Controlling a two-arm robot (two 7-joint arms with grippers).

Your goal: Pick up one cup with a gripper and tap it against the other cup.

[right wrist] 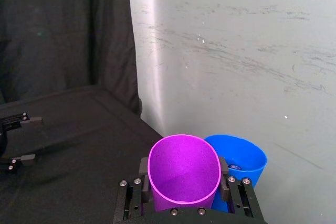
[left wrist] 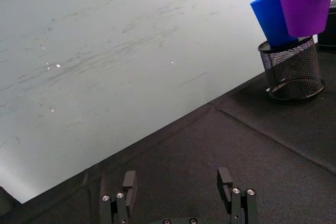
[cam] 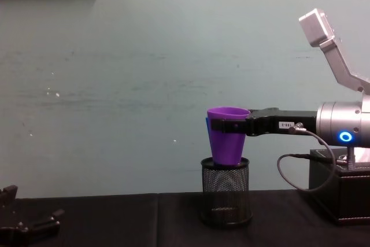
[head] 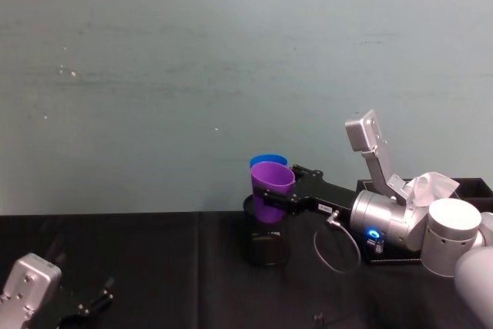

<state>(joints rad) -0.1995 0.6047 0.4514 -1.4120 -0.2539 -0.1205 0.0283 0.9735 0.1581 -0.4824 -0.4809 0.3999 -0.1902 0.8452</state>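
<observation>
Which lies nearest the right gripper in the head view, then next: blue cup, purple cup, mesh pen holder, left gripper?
1. purple cup, held in the right gripper.
2. blue cup, just behind the purple one.
3. mesh pen holder, directly below.
4. left gripper, open, far off on the robot's left.

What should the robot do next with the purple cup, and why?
Probably nudge the purple cup toward the wall, into the blue cup. The right gripper holds it raised, close beside the blue cup standing in the mesh holder; contact is unclear. The left gripper sits parked, jaws open.
</observation>
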